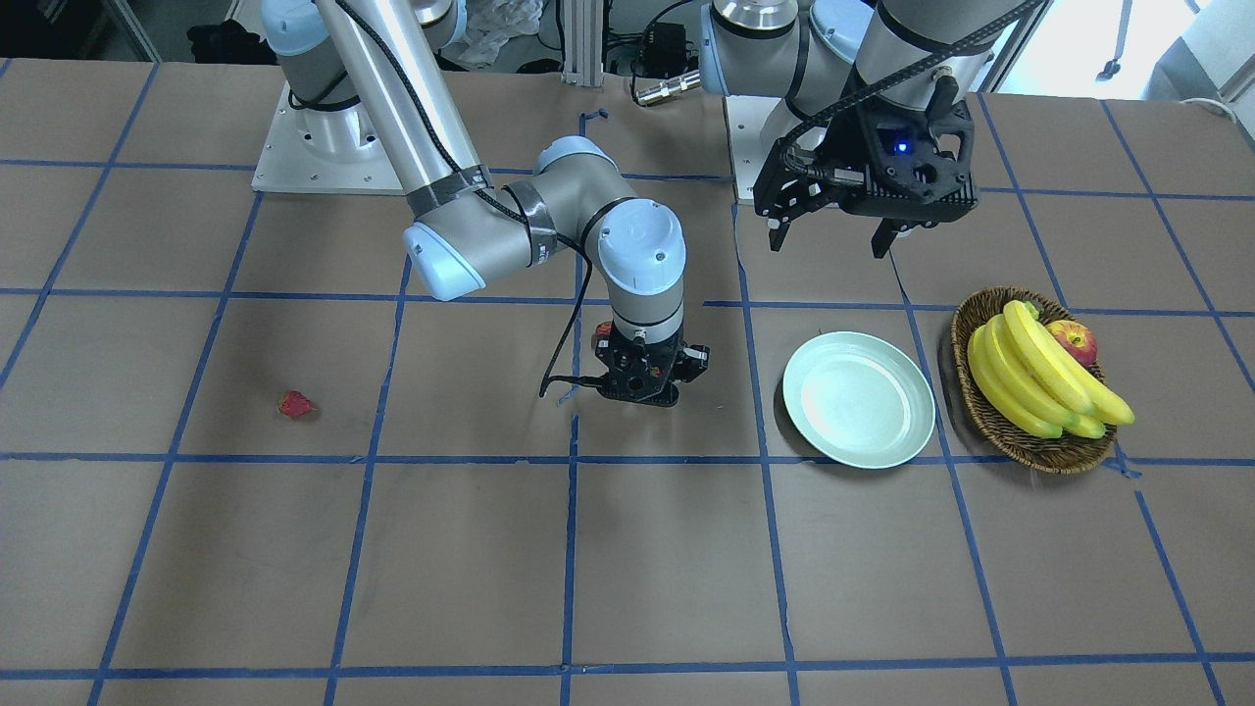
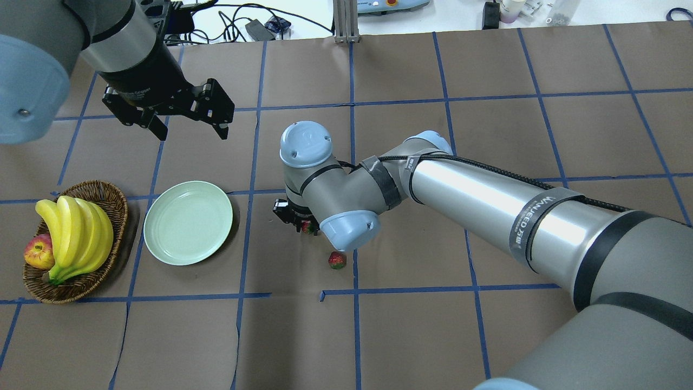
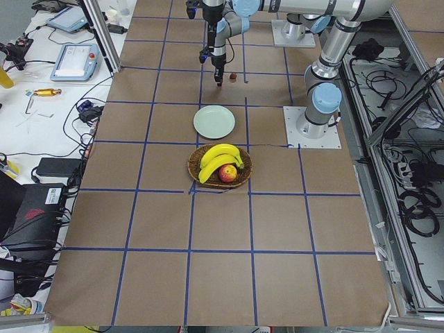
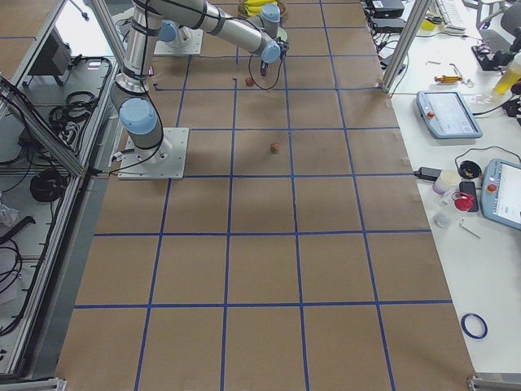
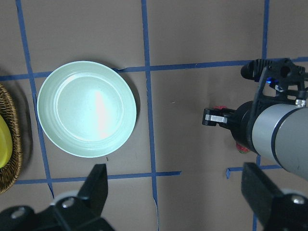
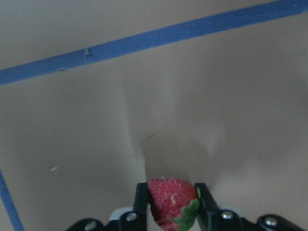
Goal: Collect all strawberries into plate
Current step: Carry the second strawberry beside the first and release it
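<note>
My right pincer (image 6: 171,188) sits low over the brown surface (image 2: 411,260), its two fingers clamped on one strawberry (image 6: 166,204). A second strawberry (image 2: 337,260) lies near it, and a third (image 1: 295,404) lies well apart. The mint-green plate (image 2: 188,222) holds no berry. My left pincer (image 2: 191,129) hangs above the surface near the plate, fingers spread. I judge this the first carry: next I release the berry here, onto the surface.
</note>
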Tool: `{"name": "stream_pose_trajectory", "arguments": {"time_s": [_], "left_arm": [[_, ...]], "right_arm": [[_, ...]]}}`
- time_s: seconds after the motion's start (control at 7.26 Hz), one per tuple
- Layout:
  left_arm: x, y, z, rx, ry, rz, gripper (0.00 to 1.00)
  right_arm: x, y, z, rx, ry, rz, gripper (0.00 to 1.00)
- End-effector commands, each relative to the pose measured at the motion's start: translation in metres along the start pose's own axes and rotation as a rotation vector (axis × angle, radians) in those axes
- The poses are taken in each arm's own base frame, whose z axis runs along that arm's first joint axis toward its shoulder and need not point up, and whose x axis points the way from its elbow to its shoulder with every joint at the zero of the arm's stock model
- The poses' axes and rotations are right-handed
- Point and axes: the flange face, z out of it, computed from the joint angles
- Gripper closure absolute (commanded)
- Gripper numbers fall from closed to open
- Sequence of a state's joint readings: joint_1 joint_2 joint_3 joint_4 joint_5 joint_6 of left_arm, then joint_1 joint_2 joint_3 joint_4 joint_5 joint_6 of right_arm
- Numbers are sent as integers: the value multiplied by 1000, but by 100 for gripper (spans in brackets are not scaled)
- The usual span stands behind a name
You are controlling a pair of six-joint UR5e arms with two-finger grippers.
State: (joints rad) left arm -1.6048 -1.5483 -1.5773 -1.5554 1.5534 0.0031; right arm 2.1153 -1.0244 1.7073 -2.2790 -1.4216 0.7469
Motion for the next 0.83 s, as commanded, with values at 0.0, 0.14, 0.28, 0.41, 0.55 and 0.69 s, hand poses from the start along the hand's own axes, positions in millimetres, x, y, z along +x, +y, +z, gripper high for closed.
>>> {"name": "stream_pose_trajectory", "arguments": {"time_s": [0.0, 0.14, 0.28, 0.41, 0.55, 0.69], "left_arm": [[0, 0, 0, 1, -1, 0, 0], [0, 0, 0, 1, -1, 0, 0], [0, 0, -1, 2, -2, 0, 0], [0, 0, -1, 2, -2, 0, 0], [0, 0, -1, 2, -2, 0, 0], [0, 0, -1, 2, -2, 0, 0]], "right_arm": [[-3, 2, -12, 8, -26, -17, 0], [2, 4, -22, 25, -17, -80, 0], [13, 5, -29, 28, -13, -157, 0], [51, -15, -46, 74, 55, -162, 0], [115, -49, -65, 88, 97, -125, 0], [177, -70, -82, 86, 107, -180, 0]]}}
